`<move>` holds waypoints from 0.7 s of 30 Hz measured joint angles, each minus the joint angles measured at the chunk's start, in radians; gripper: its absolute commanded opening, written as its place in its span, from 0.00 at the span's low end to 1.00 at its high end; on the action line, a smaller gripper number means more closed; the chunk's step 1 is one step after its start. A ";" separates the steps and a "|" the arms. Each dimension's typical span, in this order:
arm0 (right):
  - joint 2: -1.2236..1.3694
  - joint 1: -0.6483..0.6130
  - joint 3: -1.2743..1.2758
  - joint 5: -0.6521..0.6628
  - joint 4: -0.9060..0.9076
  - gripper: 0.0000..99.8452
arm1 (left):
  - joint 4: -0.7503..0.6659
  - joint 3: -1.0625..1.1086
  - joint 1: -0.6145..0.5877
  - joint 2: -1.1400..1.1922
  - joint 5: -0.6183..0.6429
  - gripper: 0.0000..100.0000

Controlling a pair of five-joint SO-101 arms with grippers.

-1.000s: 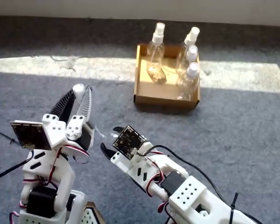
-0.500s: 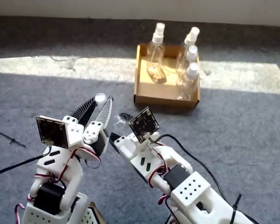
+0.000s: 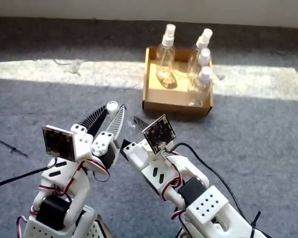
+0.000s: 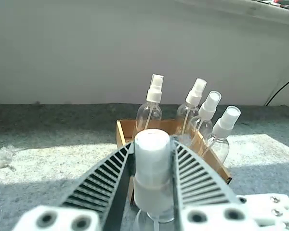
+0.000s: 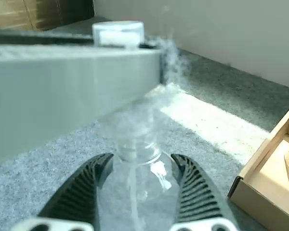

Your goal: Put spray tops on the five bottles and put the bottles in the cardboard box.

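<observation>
My left gripper [image 3: 112, 107] [image 4: 152, 147] is shut on a white spray top [image 3: 111, 105] [image 4: 152, 159], held upright above the carpet. Right beside it, my right gripper [image 3: 132, 125] [image 5: 137, 166] is shut on a clear bottle [image 5: 135, 185], whose neck points up under the spray top [image 5: 118, 32]. The top's thin tube runs down into the bottle. The left arm's finger [image 5: 62, 91] crosses the right wrist view just above the bottle's neck. The cardboard box [image 3: 150, 89] [image 4: 121, 132] stands farther back on the carpet and holds several clear bottles [image 3: 166, 62] with white spray tops on.
Grey carpet [image 3: 248, 144] covers the floor, with a sunlit strip across it at the box's level. A pale wall [image 4: 86, 48] rises behind the box. A thin black cable [image 3: 5, 146] lies at the left edge near the left arm's base.
The left arm has swung right, closer to the right arm. The left gripper carried the spray top toward the right gripper, and the right gripper lifted the bottle up under it.
</observation>
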 measured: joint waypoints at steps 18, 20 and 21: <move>-0.144 0.005 -0.002 0.000 0.130 0.00 | 0.164 -0.097 0.109 0.005 -0.097 0.21; -0.144 0.005 -0.002 0.000 0.130 0.00 | 0.178 -0.132 0.109 0.005 -0.124 0.21; -0.144 0.005 -0.002 0.000 0.130 0.00 | 0.184 -0.149 0.109 0.005 -0.129 0.21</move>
